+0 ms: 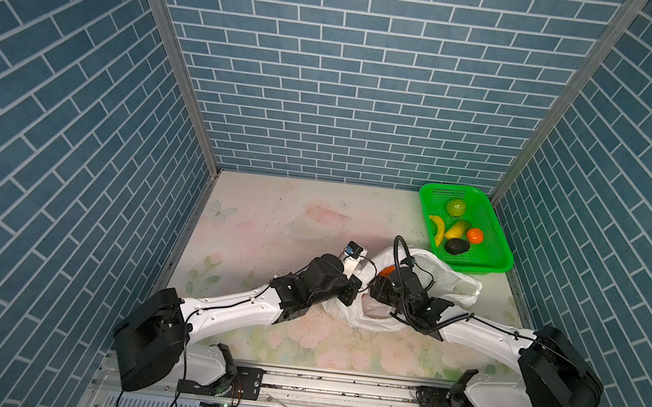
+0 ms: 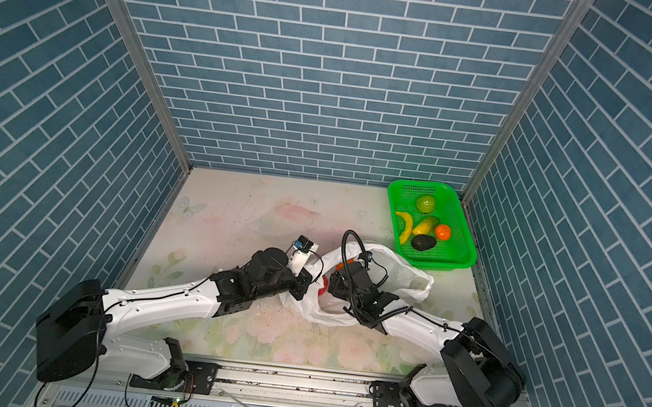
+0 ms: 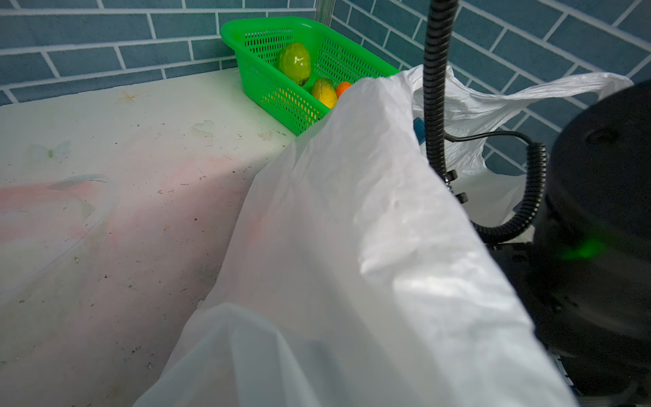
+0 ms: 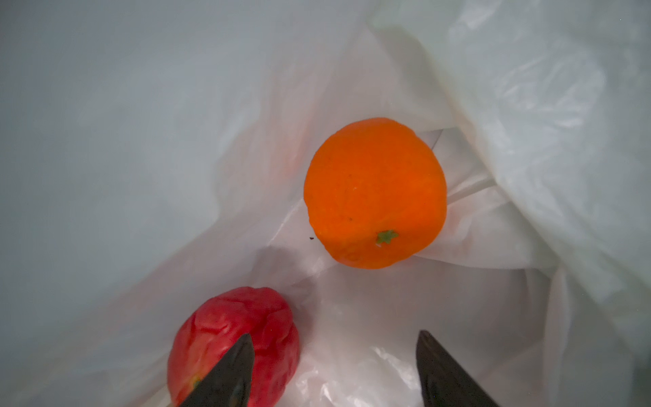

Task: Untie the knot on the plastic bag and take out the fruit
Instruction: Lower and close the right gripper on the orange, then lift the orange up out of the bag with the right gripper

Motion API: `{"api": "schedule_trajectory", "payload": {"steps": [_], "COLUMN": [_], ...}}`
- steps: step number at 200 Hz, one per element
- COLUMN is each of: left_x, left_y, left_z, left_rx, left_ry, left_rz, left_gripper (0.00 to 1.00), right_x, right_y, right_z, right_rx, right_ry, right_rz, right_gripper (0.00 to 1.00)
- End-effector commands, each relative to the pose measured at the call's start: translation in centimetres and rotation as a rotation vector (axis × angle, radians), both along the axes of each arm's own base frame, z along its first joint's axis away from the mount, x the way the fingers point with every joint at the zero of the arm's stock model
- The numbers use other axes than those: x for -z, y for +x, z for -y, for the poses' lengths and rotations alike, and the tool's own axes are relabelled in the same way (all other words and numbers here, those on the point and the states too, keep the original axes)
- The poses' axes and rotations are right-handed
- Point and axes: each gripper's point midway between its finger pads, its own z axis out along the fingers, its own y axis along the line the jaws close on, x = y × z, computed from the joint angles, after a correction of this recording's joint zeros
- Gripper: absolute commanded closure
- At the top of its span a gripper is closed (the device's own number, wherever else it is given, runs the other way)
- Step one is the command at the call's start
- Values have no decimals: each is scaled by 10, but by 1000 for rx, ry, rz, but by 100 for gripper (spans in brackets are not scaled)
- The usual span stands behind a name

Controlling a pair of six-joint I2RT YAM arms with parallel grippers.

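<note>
Though half-hidden from above, orange (image 4: 375, 193) and red fruit (image 4: 225, 324) inside bag (image 4: 528, 141)

In the right wrist view the red fruit (image 4: 229, 324) runs off the picture's edge and sits partly behind one of the jaws of the right gripper (image 4: 334, 336); we see only the tips of those jaws. In both top views the plastic bag (image 1: 449, 283) and the wrists hide the jaws of the left gripper (image 1: 353, 287) too. In the left wrist view the plastic bag covers the basket's (image 3: 267, 81) near corner and most of an orange (image 3: 342, 88).
</note>
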Motion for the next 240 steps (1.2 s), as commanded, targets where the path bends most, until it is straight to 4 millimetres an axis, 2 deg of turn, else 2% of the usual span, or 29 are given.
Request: {"api": "schedule_trajectory", "payload": {"steps": [1, 49, 74, 90, 121, 147, 172, 240], "left_x": [-11, -8, -7, -6, -6, -5, -5, -6], "left_y": [3, -1, -3, -4, -4, -3, -1, 9], "left_z": [4, 5, 4, 4, 4, 3, 3, 0], "left_rx": [3, 22, 28, 30, 30, 25, 16, -33], "left_ry": [-31, -35, -31, -30, -26, -20, -16, -3], "left_rz": [12, -4, -8, -11, -10, -8, -6, 16], "left_gripper": [100, 100, 100, 100, 100, 100, 100, 100], "right_x": [-7, 9, 16, 21, 19, 14, 7, -1], "right_y": [24, 58, 72, 78, 83, 76, 64, 12], "right_z": [6, 0, -6, -6, -4, -1, 0, -7], "right_rx": [42, 88, 94, 110, 124, 115, 81, -54], "right_ry": [-53, -55, -65, -73, -72, -64, -43, -19], "right_rz": [49, 36, 37, 41, 63, 69, 57, -27], "right_gripper": [24, 16, 16, 22, 45, 56, 60, 62]}}
